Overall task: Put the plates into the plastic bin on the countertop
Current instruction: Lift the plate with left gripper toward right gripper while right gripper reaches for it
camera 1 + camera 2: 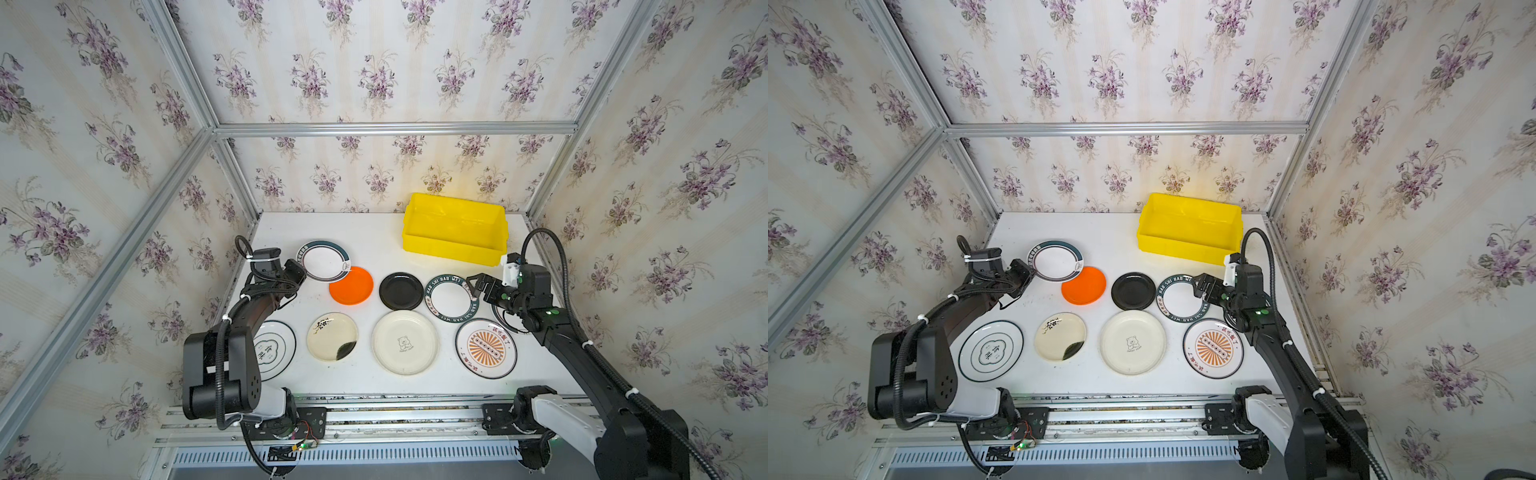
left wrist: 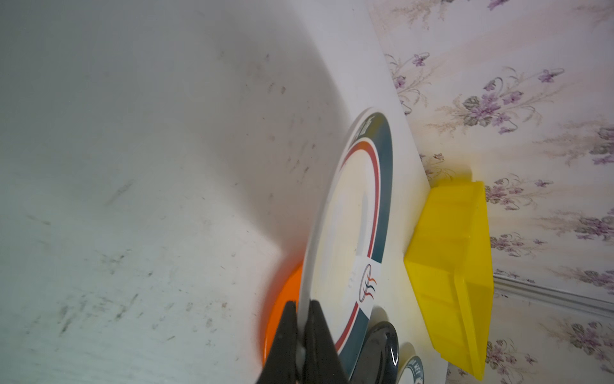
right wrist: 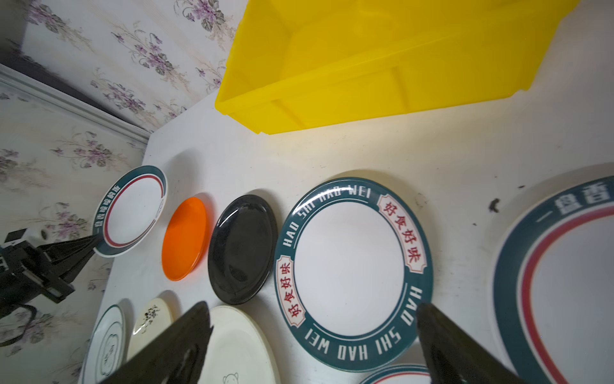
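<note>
My left claw clamps the rim of the round white teal-banded plate; my right claw stands apart. Yellow rectangular plastic bin holds nothing: all plates are outside it.

- Both top views look steeply down from high over the near edge onto the whole flat white bench and the floral-papered walls
- The left wrist view sits close behind its jaws, rolled sideways, skimming the bench toward the bright yellow rectangular plastic bin
- The right wrist view looks low past its jaws; all views share the bin
</note>
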